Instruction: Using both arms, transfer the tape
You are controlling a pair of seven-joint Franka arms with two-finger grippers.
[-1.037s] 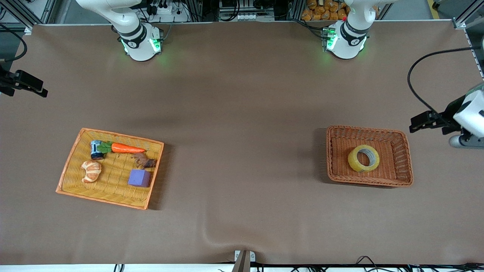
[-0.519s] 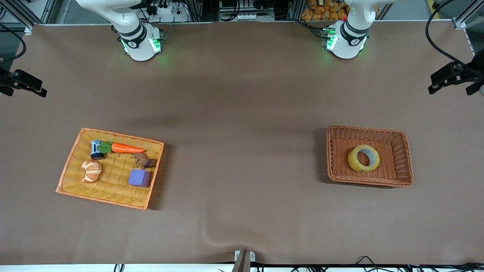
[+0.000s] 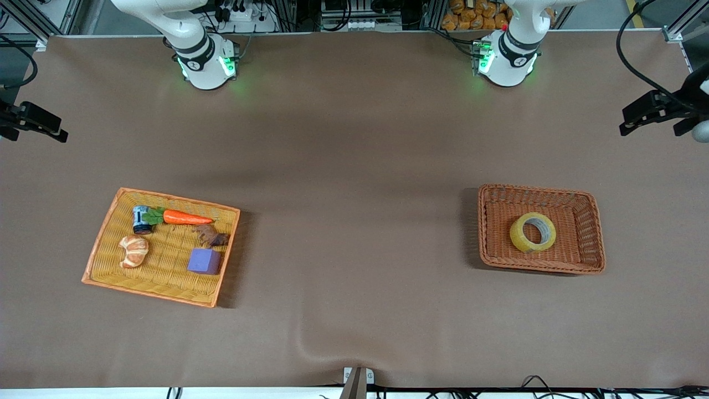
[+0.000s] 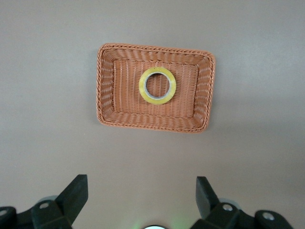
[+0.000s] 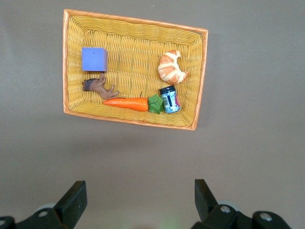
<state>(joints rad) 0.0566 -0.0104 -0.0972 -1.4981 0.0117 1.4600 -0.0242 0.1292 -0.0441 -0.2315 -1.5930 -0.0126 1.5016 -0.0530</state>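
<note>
The tape [image 3: 533, 232], a translucent yellow roll with a grey-white core, lies flat in a brown wicker basket [image 3: 587, 233] at the left arm's end of the table. In the left wrist view the tape [image 4: 157, 86] and the basket [image 4: 155, 126] lie well below my left gripper [image 4: 141, 200], which is open, empty and high over bare table beside the basket. The left hand [image 3: 653, 111] shows at the edge of the front view. My right gripper [image 5: 138, 200] is open and empty, high over bare table beside a yellow basket [image 5: 71, 62].
The yellow basket [image 3: 102, 244] at the right arm's end holds a purple cube [image 3: 204, 261], a carrot [image 3: 185, 217], a croissant [image 3: 133, 250], a small jar [image 3: 140, 219] and a brown toy [image 3: 212, 236]. The right hand [image 3: 33, 122] shows at the view's edge. Brown tabletop lies between the baskets.
The left hand has moved from beside the brown basket toward the robots' bases, then edged slightly back toward the table's middle. The right arm has barely moved. The tape has not moved.
</note>
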